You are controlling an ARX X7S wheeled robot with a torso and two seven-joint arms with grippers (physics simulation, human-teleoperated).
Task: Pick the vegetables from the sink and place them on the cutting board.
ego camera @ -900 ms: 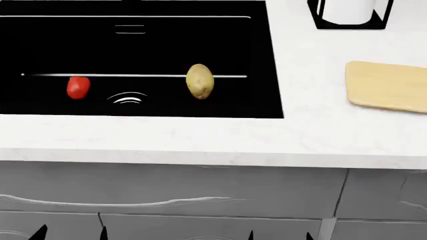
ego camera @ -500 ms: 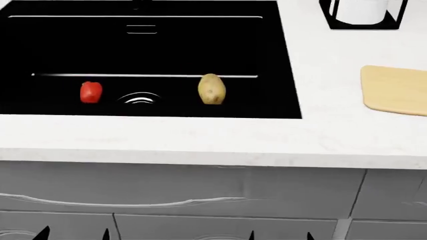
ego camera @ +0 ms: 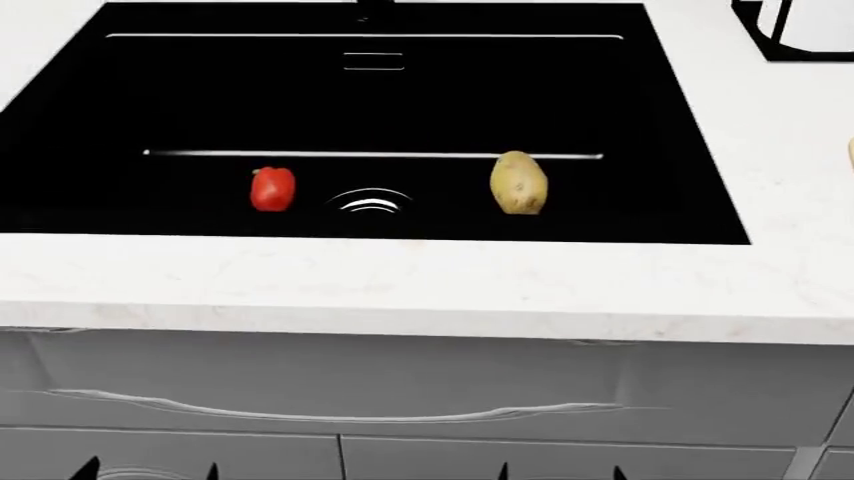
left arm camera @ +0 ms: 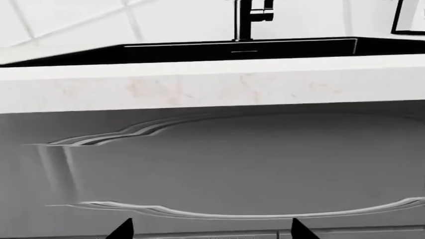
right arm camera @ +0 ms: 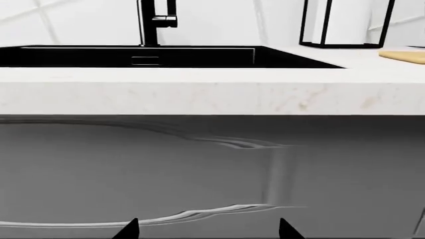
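Observation:
The black sink (ego camera: 400,100) fills the upper head view. On its floor lie the red bell pepper (ego camera: 272,189), left of the chrome drain (ego camera: 371,203), and the speckled potato (ego camera: 518,183), right of it. Only a sliver of the cutting board (ego camera: 850,152) shows at the right edge; the right wrist view catches its tan edge (right arm camera: 405,56) on the counter. My left gripper (ego camera: 147,472) (left arm camera: 209,231) and right gripper (ego camera: 561,472) (right arm camera: 209,230) hang low before the cabinet front, below counter height. Both are open and hold nothing.
A white marble counter (ego camera: 427,285) rims the sink, with grey drawer fronts (ego camera: 334,385) beneath. The black faucet (left arm camera: 247,20) (right arm camera: 154,22) stands behind the basin. A black-framed paper towel holder (ego camera: 801,30) (right arm camera: 345,22) sits at the back right.
The head view has swung left: sink, pepper and potato slid right in the picture, and the cutting board has nearly left the right edge. The gripper tips stay at the bottom edge.

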